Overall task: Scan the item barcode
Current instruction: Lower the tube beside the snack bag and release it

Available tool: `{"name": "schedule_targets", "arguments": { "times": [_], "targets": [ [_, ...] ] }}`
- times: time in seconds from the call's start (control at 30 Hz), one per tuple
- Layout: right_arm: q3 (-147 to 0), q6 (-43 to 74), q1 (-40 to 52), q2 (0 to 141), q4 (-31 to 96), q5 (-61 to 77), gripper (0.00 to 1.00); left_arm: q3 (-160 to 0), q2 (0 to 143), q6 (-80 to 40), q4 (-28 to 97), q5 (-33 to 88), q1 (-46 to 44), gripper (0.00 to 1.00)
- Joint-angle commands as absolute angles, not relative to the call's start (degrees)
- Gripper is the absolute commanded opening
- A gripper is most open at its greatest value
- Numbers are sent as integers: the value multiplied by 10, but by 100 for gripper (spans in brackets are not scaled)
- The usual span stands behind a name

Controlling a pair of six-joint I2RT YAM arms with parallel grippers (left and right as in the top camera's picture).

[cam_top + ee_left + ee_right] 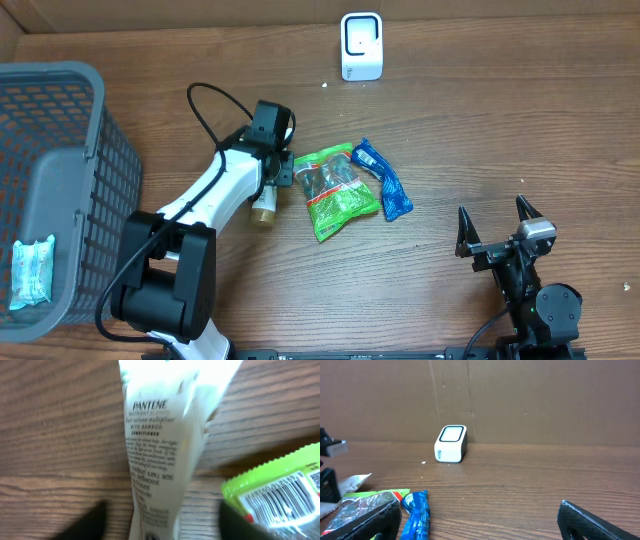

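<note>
Left pincer: mine (pixel 162 509) hangs open over the tabletop (pixel 480 120), one finger on each side of the tube (pixel 160 445), gripping nothing.
Item: I take the tube to be the thing to scan. It lies flat under my left wrist, just left of the green packet (pixel 280 490).
Long axis: from overhead it runs roughly 1 to 7 o'clock, with the tan cap (pixel 262 213) at the 7 end. In my wrist view it runs straight between my fingers, so closing would press across its width.
Gap: bare wood shows between each finger and the tube, so I am not touching it.
Nearer arm: the left by far. My right pincer (pixel 491 215) stands at 4 o'clock from the tube, well apart, with its jaws wide and empty.
Scanner: it (pixel 361 46) sits at 1 o'clock from the tube, well apart, at the far edge.
In the way: the green packet lies at 3 o'clock, just beside my right-hand finger, which could catch its edge as I close. Its barcode faces up.
Others: the blue packet (pixel 383 178) is at 3 o'clock of the green one, against it. The basket (pixel 60 110) is at 9 o'clock, well apart.
Path to scanner: I judge it free of things.
</note>
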State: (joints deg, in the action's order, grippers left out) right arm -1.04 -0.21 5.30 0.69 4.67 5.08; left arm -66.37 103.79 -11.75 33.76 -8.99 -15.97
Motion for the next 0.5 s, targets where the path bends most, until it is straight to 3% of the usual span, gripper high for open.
{"name": "schedule_targets", "arguments": {
  "times": [0.0, 0.27, 0.47],
  "targets": [
    [-4, -2, 56, 2, 44, 45, 100, -718, 1044, -103, 371, -66, -157, 85],
    [-4, -2, 56, 2, 44, 45, 100, -947, 1043, -105, 589, -64, -156, 88],
    [-4, -2, 56, 2, 44, 45, 100, -1215, 1041, -105, 791, -66, -144, 87]
  ]
}}
